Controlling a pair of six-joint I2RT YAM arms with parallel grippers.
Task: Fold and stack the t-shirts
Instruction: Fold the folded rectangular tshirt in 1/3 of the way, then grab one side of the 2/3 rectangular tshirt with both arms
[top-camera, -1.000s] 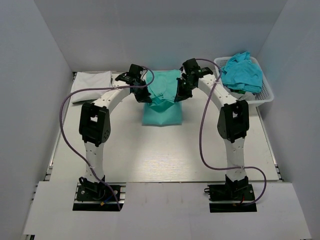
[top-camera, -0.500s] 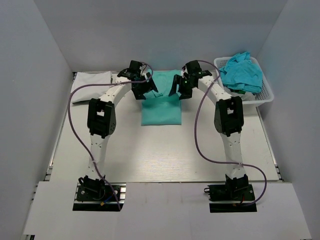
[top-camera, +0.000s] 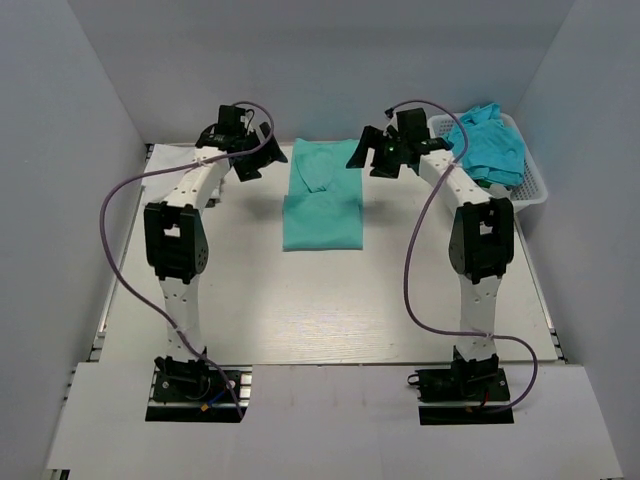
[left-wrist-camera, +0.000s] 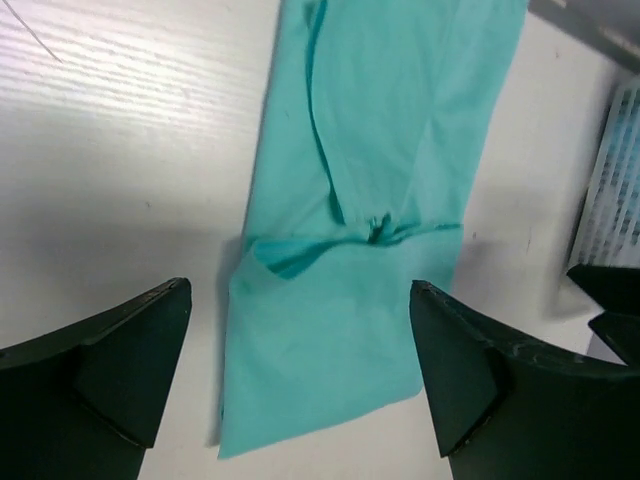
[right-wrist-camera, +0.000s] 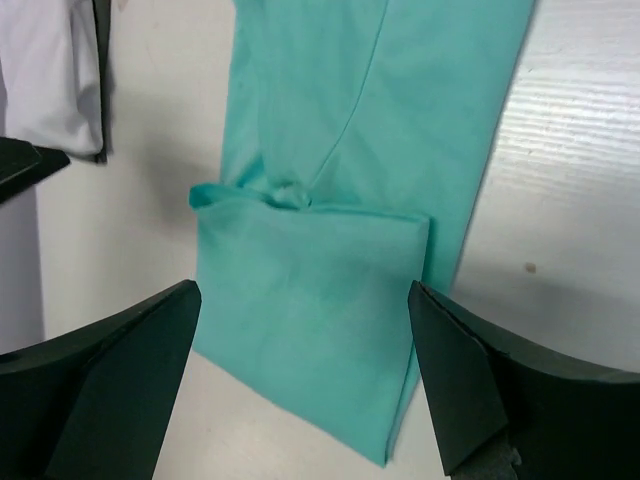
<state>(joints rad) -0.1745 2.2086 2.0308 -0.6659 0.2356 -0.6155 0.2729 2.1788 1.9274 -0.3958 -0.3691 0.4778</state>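
A teal-green t-shirt (top-camera: 322, 195) lies flat at the back middle of the table, folded narrow, with its near half doubled over. My left gripper (top-camera: 256, 160) hovers open just left of it and my right gripper (top-camera: 368, 160) hovers open just right of it; neither touches the cloth. In the left wrist view the shirt (left-wrist-camera: 370, 200) shows between the spread fingers (left-wrist-camera: 120, 370) of the left gripper (left-wrist-camera: 300, 288). The right wrist view shows the same shirt (right-wrist-camera: 380, 120) below the right gripper (right-wrist-camera: 303, 287). A folded white t-shirt (top-camera: 178, 162) lies at the back left.
A white basket (top-camera: 535, 188) at the back right holds crumpled blue t-shirts (top-camera: 485, 145). Its mesh wall (left-wrist-camera: 610, 190) shows in the left wrist view. The white shirt (right-wrist-camera: 50, 80) appears at the upper left of the right wrist view. Walls close in the back and both sides.
Both grippers went from shut to open, let go of the green shirt and drew apart toward the back. The shirt now lies flat with its fold settled.
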